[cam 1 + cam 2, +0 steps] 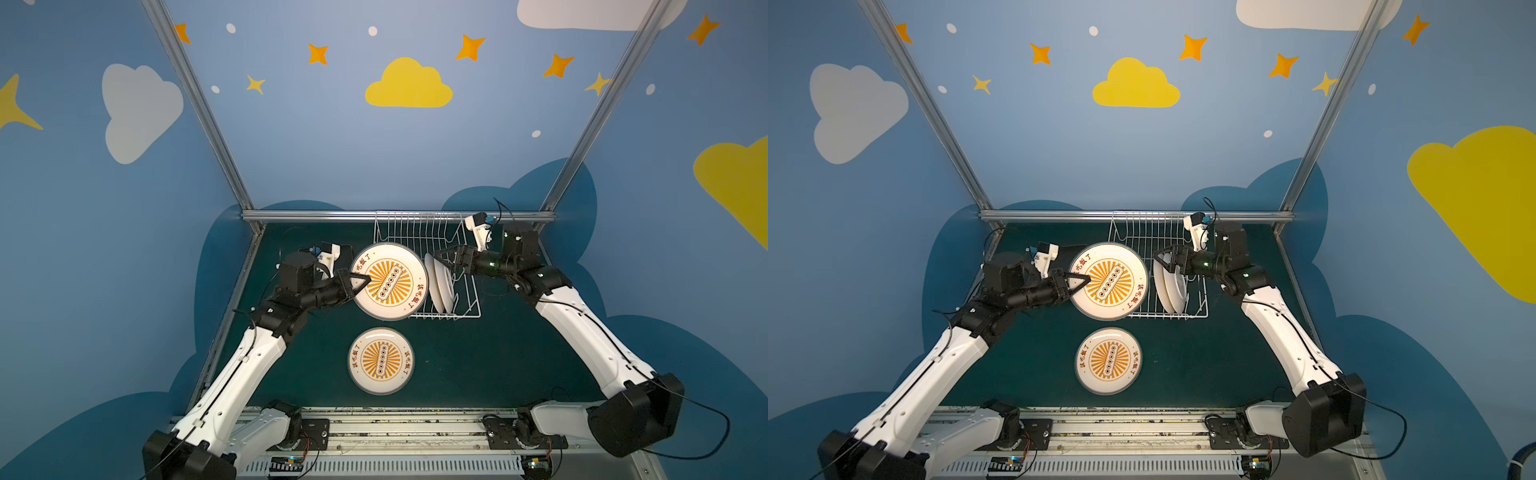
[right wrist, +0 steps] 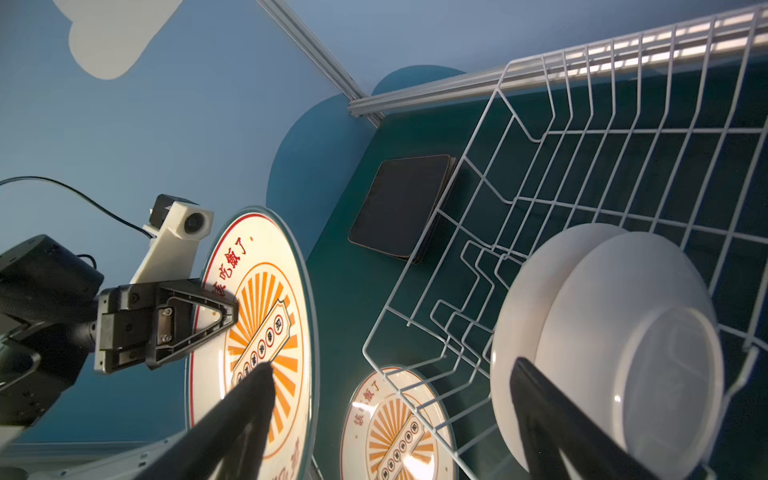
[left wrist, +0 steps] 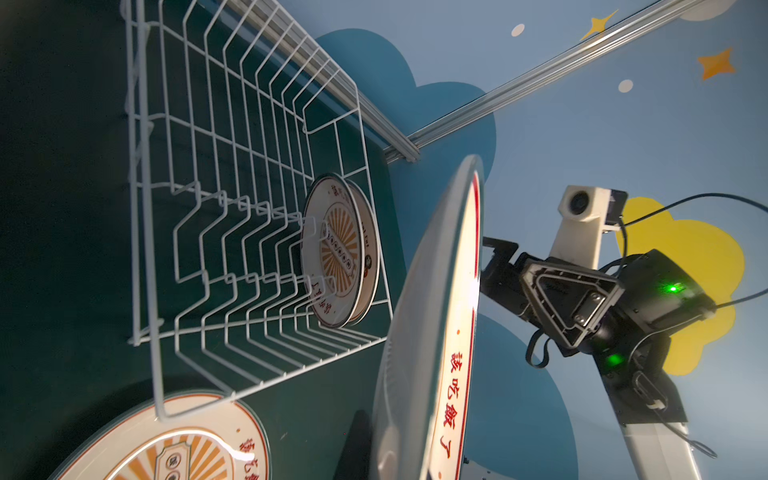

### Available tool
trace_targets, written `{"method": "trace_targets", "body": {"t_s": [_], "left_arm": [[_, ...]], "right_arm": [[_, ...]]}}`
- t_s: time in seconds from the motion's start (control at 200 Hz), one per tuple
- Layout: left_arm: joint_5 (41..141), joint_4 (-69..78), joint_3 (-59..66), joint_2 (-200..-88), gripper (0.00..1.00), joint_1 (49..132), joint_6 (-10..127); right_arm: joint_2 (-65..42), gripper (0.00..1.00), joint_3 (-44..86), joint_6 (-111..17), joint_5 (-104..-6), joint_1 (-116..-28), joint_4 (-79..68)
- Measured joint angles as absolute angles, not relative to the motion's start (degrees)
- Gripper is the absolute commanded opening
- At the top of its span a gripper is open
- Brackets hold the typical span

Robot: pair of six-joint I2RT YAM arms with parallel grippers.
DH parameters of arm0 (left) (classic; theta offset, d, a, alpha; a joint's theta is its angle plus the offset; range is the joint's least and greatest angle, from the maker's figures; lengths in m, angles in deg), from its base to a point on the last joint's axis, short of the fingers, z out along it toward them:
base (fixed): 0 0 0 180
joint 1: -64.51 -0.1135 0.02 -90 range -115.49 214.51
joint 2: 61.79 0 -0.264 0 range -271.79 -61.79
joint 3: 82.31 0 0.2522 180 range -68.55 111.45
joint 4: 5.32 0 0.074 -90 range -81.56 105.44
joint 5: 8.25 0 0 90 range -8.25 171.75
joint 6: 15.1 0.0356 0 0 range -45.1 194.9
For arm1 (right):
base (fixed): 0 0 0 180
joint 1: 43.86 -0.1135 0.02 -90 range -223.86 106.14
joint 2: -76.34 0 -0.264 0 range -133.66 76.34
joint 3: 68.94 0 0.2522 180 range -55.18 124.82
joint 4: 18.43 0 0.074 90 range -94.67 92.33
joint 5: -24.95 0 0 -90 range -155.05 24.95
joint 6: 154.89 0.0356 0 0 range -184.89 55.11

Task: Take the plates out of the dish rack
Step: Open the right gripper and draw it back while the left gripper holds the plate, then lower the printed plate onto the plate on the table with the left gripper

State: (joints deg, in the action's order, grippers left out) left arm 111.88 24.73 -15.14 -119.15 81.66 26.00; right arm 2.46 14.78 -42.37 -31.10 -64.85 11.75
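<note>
Back of the table (image 1: 478,365), right of centre: dish rack (image 1: 415,232), white wire, long side running away from the robot. Contents: two standing plates (image 1: 440,286), on edge in the tine slots at the near end, leaning on each other. Plain white backs face the right arm; the left wrist view shows their printed faces (image 3: 340,253).

Left gripper (image 1: 361,280) is clamped on the rim of a sunburst plate (image 1: 390,282), one finger across the printed face. That plate is in the air at the rack's left side, face tilted up toward the top cameras, and is clear of the wires in the right wrist view (image 2: 257,324).

Right gripper (image 1: 441,261) has its jaws spread wide and holds nothing. It sits at the upper rim of the standing plates. Can't tell whether either finger touches one.

Outside the rack:
- second sunburst plate (image 1: 380,360), flat and face up on the table, in front of the rack and apart from it
- square plates (image 2: 399,205), stacked flat with black backs up, just beside the rack's left flank; count unclear
</note>
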Motion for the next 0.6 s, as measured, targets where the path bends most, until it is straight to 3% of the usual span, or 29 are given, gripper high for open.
{"method": "trace_targets", "body": {"t_s": [0.26,0.601], "left_arm": [[110.0,34.5,-24.7,-106.1,0.03,81.6,24.8],[108.6,41.5,-37.2,-93.1,0.03,81.7,21.4]], "right_arm": [[9.3,0.88,9.8,-52.5,-33.1,-65.0,14.6],[10.3,0.88,7.7,-56.6,-33.2,-65.8,16.1]]}}
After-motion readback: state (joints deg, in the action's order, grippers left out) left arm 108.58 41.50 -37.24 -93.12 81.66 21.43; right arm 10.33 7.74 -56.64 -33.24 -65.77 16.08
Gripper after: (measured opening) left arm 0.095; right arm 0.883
